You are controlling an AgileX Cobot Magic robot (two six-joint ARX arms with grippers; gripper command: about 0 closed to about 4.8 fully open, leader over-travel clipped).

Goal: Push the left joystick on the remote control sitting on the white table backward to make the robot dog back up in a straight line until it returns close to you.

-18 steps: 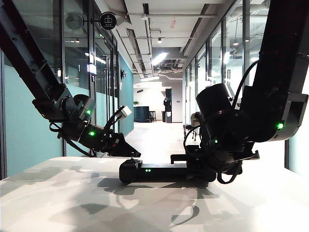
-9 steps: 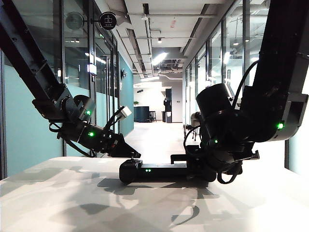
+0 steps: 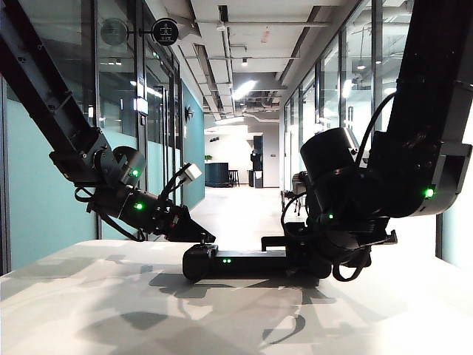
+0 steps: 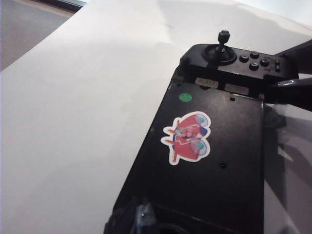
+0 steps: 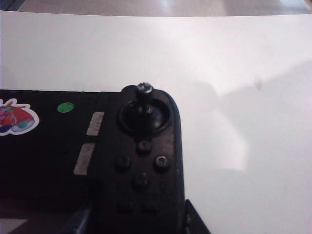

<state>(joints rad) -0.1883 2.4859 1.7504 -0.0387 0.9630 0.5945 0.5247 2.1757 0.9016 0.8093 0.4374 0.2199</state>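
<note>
The black remote control (image 3: 244,260) lies flat on the white table (image 3: 111,296), with two small green lights on its near edge. My left gripper (image 3: 205,237) tapers to a shut point resting over the remote's left end, and that tip covers the left joystick. In the left wrist view my blurred left gripper (image 4: 143,218) sits at the near end of the remote control (image 4: 214,161). My right gripper (image 3: 299,255) clasps the remote's right end. Its fingers (image 5: 195,220) flank that end below the right-hand stick (image 5: 145,93). I cannot make out the robot dog.
A long corridor with glass walls runs away behind the table. A red sticker (image 4: 187,137) and a green dot (image 4: 185,97) mark the remote's flat middle. The right-hand stick (image 4: 223,40) stands upright at the far end, with several buttons (image 4: 254,59) beside it.
My left wrist has rolled slightly over the remote's left end. The remote and the right arm have not moved.
</note>
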